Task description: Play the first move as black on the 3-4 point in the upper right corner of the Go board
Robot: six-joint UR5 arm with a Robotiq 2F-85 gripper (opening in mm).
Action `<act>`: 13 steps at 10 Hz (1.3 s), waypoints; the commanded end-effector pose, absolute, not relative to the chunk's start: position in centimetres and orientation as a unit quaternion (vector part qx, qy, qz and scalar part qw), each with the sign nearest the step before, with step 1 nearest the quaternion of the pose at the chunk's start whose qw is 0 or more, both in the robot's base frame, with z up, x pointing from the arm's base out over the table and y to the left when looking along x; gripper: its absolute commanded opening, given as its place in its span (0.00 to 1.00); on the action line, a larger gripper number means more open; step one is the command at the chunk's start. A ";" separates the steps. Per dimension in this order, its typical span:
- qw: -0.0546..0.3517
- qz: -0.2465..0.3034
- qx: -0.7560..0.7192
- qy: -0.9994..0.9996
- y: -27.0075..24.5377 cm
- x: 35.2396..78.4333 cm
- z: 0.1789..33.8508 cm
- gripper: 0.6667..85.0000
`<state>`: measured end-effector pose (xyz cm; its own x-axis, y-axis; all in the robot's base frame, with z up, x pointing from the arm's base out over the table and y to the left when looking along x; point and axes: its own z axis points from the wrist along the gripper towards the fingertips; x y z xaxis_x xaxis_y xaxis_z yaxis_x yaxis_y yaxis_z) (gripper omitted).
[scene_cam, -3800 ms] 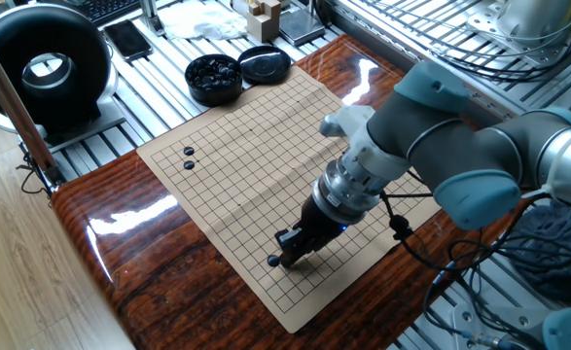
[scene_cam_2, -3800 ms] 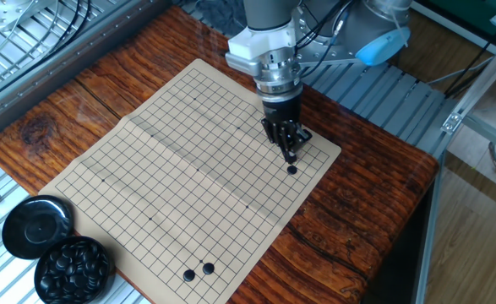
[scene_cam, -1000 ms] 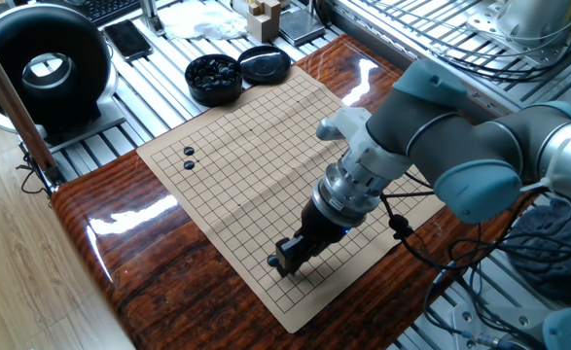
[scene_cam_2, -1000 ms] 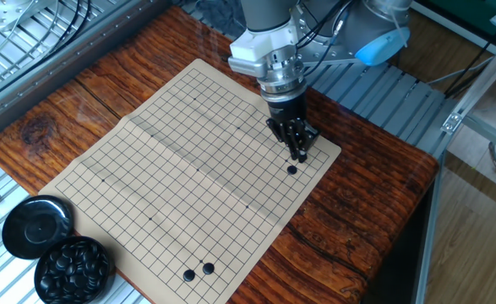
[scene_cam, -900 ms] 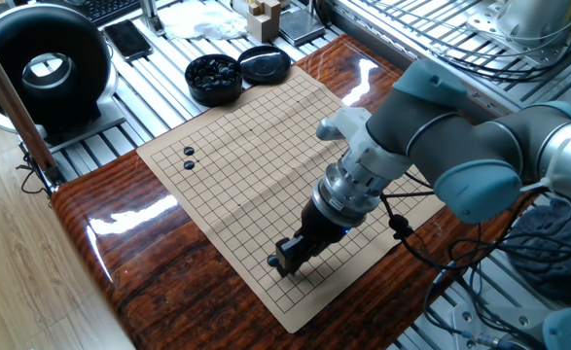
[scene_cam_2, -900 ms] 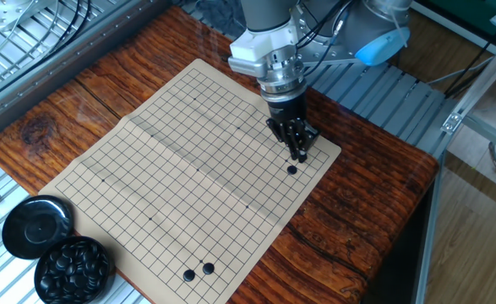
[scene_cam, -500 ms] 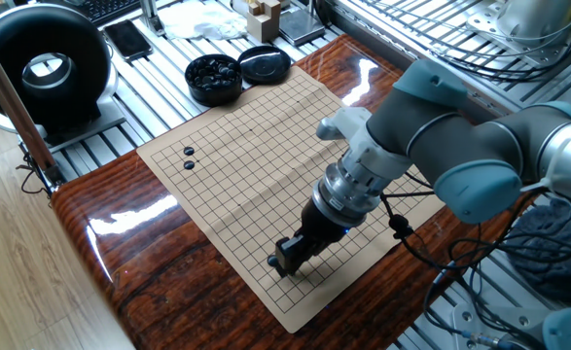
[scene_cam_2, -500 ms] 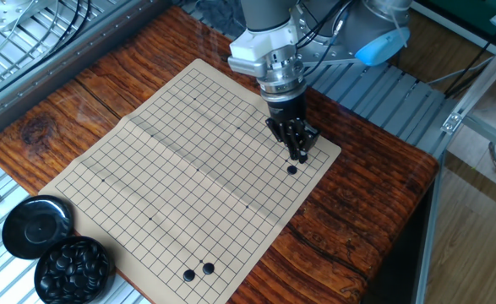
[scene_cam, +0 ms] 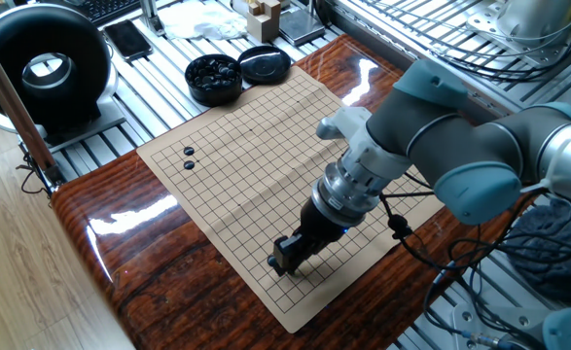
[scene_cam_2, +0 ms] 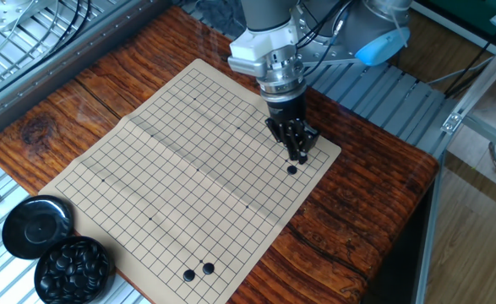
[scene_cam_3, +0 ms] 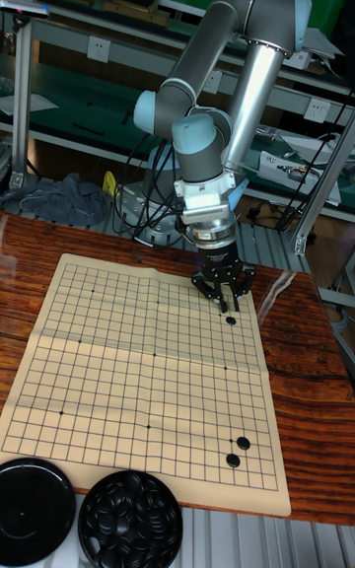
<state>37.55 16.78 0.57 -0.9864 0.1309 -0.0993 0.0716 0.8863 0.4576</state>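
Now a small, round, glossy black stone (scene_cam_2: pixel 292 170) lies on a line crossing near the far right corner of the tan, gridded Go board (scene_cam_2: pixel 171 169), as the tall fixed view shows it. Just above and beside it hangs the gripper (scene_cam_2: pixel 299 153), its fingers drawn narrow and holding nothing. Compared with the earliest frames, the gripper has moved slightly sideways off the stone, which has not moved.
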 end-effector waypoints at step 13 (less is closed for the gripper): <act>0.069 0.204 0.039 0.976 15.4 37.7 0.5 0.25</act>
